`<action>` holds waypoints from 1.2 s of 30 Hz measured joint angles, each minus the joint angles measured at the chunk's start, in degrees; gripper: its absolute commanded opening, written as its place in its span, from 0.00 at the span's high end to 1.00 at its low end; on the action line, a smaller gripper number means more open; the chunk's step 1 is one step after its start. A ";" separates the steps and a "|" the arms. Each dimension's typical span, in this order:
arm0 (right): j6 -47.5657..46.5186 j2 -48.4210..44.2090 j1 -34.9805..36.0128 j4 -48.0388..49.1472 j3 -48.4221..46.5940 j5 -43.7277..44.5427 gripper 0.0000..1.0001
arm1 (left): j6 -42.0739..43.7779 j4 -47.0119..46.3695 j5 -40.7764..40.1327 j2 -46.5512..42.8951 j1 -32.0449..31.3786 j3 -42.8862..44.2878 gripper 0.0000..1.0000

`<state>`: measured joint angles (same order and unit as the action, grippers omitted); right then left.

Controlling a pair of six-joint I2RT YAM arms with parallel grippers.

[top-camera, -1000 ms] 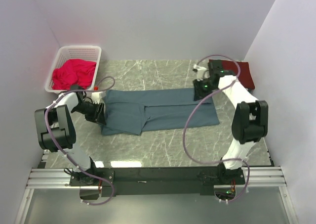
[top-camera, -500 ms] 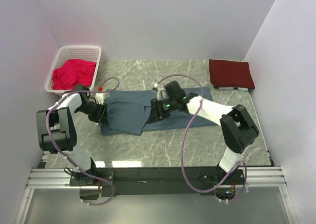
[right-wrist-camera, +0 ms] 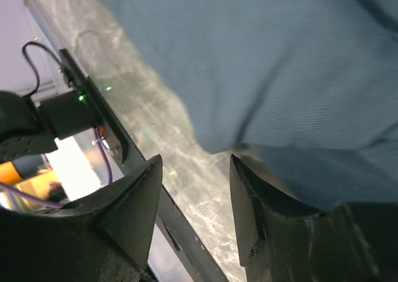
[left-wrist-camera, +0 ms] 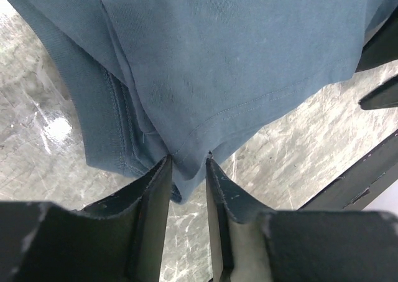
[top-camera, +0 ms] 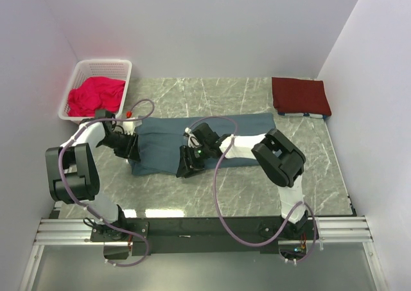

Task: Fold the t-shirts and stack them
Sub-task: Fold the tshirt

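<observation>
Illumination: bright, even, diffuse; shadows soft.
Glare: white patch on grey marble tabletop near bases.
Blur: right wrist view smeared; left wrist view sharp.

The left gripper has its jaws nearly closed on a hemmed corner of the blue-grey t-shirt. Folded layers of the shirt lie on the marbled bench, one seam running beside the jaws.

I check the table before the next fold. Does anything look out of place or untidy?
Little stands out. The blue shirt lies part-folded and slightly askew, as expected mid-fold. A red cloth sits crumpled in the basket. The maroon shirt lies neatly folded at the far right.
</observation>
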<state>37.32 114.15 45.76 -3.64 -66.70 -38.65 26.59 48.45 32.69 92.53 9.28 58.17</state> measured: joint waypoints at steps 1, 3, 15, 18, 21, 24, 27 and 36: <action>0.57 0.46 0.00 0.00 0.00 0.02 0.46 | -0.13 0.00 0.00 -0.15 0.00 0.00 0.64; 1.49 0.57 0.00 0.02 0.00 0.00 0.49 | -0.22 -0.02 0.02 -0.28 0.00 0.00 0.62; 3.91 2.32 0.02 0.96 -1.99 2.27 0.68 | -0.33 0.28 0.04 -1.09 0.00 0.00 0.59; 4.20 2.73 0.02 0.74 -1.99 2.82 0.80 | -0.35 0.33 0.04 -1.09 0.00 0.00 0.60; 4.31 3.15 0.02 0.74 -2.01 2.86 0.89 | -0.39 0.24 0.02 -1.07 -0.02 0.00 0.60; 4.24 3.30 0.02 0.66 -2.01 2.89 0.96 | -0.55 0.15 -0.22 -1.03 -0.35 0.00 0.60; 4.09 3.30 0.02 0.63 -2.05 2.86 1.00 | -0.70 -0.20 -0.70 -0.92 -0.81 0.00 0.60; 3.89 3.30 0.00 0.72 -2.14 2.80 1.00 | -1.46 -1.84 -3.10 -0.07 -1.99 -0.11 0.60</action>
<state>41.21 117.45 45.76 -2.92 -68.84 -35.86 25.12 46.61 29.58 92.47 7.29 58.06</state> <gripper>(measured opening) 0.010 0.407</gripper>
